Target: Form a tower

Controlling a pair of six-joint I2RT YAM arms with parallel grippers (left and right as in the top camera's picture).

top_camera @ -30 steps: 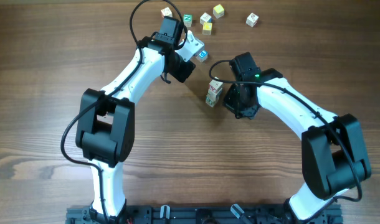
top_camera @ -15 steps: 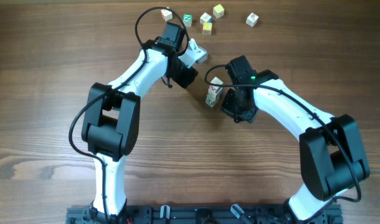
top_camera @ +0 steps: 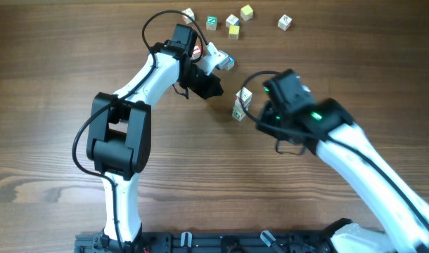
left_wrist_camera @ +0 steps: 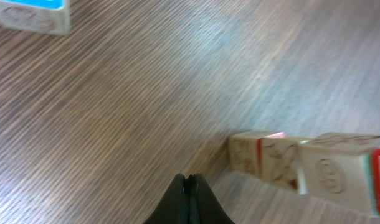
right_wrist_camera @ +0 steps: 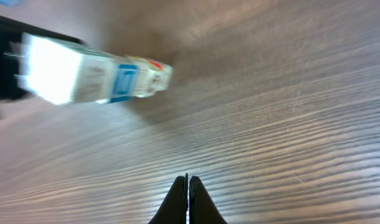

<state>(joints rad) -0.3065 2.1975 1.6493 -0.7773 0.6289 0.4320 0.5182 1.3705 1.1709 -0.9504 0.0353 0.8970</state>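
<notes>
Tower of small white letter cubes stands on the wooden desk near the middle of the overhead view, one cube wide, with green and red marks on its sides. It sits between the two arms: the left arm reaches toward the far side of the desk and ends up and to the left of the tower, while the right arm comes in from the right and its dark wrist is just beside the tower. A single blue-topped cube lies close to the end of the left arm, apart from the tower. Further back, several loose cubes are scattered along the far edge. In the left wrist view the left jaws are clenched, the dark fingertips pressed together with nothing between them, above bare wood. The tower crosses the right side of this view, its base on the desk and clear of the jaws, and the blue-topped cube shows in the top left corner. In the right wrist view the right jaws are likewise clenched on nothing, fingertips meeting over the desk. The tower appears blurred at the upper left, well apart from the tips, with a blue mark and a red one visible, and a dark shape sits behind it at the left edge.
</notes>
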